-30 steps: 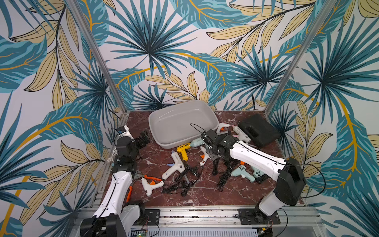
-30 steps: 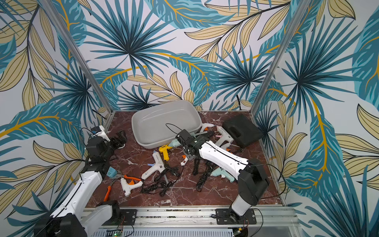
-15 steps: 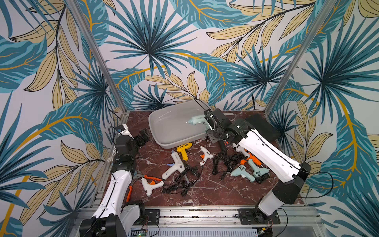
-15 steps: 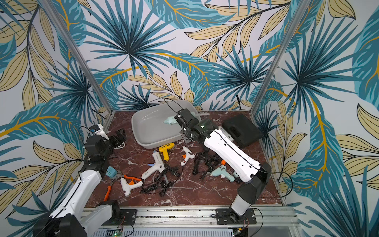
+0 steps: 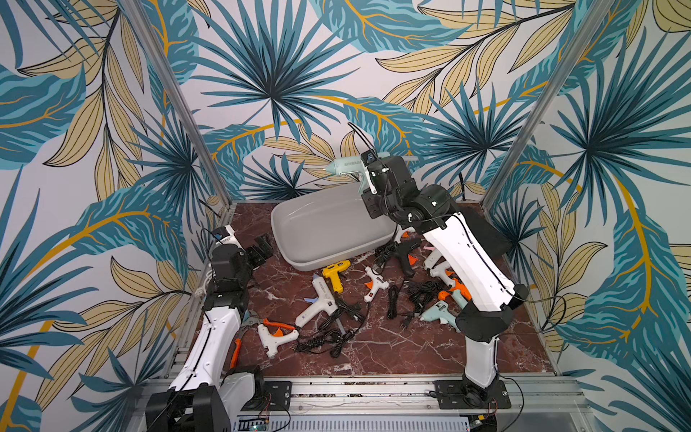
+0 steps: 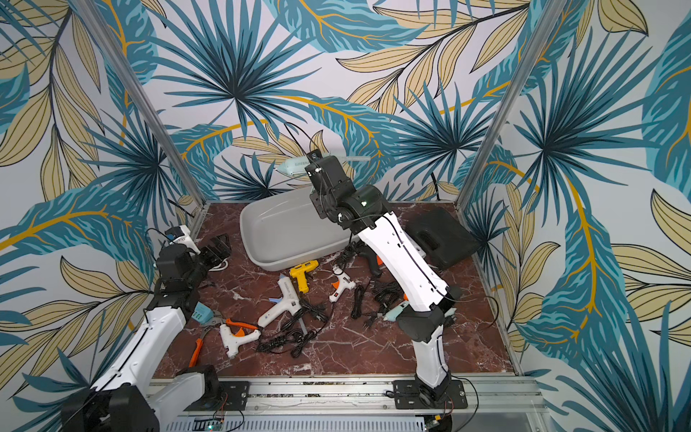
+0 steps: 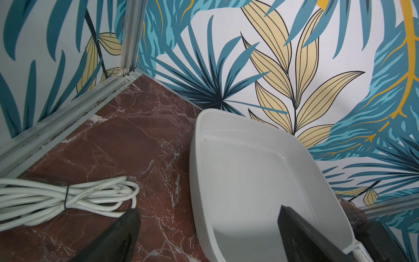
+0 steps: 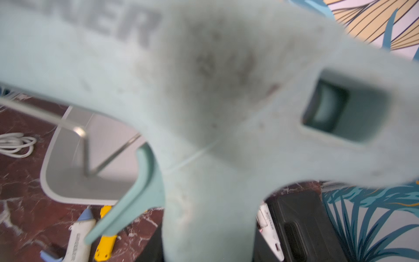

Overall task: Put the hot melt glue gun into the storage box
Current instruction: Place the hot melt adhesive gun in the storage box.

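Up close, the mint glue gun is matt plastic, smudged and scuffed. The storage box is smooth grey plastic with a soft sheen. The tabletop looks like polished red-brown marble, the corner post like brushed metal, and the white cable is glossy.

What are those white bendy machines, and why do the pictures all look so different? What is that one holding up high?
They are robot arms fixed to a table: a left one and a right one. Each ends in a pincer called a gripper. Two pictures look down on everything from above. The other two come from small cameras on the arms' wrists, so they see things very close.

The right gripper is shut on a pale green glue gun, held above a grey storage box that looks empty. The left gripper is open and holds nothing.

On the table lie more glue guns, such as a yellow one, black cords, a black case and a white cable.
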Motion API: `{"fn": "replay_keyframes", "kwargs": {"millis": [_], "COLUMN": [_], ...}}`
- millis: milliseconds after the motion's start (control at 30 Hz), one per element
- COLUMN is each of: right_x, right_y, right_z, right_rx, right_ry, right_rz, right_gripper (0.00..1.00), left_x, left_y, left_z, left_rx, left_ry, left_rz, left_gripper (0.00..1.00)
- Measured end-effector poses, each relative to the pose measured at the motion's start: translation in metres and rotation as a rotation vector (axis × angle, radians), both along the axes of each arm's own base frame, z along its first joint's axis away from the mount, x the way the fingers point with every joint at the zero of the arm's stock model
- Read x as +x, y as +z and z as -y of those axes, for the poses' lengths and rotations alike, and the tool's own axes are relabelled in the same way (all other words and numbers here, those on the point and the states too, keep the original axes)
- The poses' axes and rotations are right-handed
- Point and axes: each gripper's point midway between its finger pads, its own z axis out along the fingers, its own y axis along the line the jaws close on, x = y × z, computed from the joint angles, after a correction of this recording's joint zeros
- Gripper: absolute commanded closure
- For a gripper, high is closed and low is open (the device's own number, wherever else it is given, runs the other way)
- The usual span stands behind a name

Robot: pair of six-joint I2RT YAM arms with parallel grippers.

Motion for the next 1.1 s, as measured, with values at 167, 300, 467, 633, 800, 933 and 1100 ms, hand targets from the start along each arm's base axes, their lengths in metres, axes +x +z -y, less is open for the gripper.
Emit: {"fn": "replay_keyframes", "kwargs": {"millis": [167,300,467,633,800,933,1100], "right_x": [0.038,0.067,0.097,0.125,0.153,0.172,0.178], "right_y": [-0.008,-0.013,-0.01,-0.017,-0.059,-0.113,-0.169], "right_z": [-0.017,-0.028,-0.033,-0.037,-0.046,-0.05,-0.048], "right_rx": [-0.052,-0.046,0.024,0.105,0.144,0.149,0.158], "right_ry": [-0.017,-0.029,-0.045,-0.043,-0.031,-0.027,-0.017], "right_rz": [0.092,0.16,0.239,0.287,0.254,0.163,0.024], "right_gripper": [1.0,1.0,1.0,1.0,1.0,1.0,1.0], "left_x": [0.002,0.005,0.01,0.013,0.015,0.015,0.016], "left_y": [-0.002,-0.007,-0.015,-0.018,-0.019,-0.02,-0.02], "left_z": [0.002,0.004,0.007,0.01,0.012,0.013,0.014], "left_rx": [-0.015,-0.028,-0.046,-0.064,-0.072,-0.074,-0.072], "left_ry": [-0.012,-0.02,-0.036,-0.051,-0.066,-0.074,-0.077], "left_rz": [-0.004,-0.012,-0.032,-0.035,-0.033,-0.037,-0.035], "left_gripper": [0.0,0.0,0.0,0.0,0.0,0.0,0.0]}}
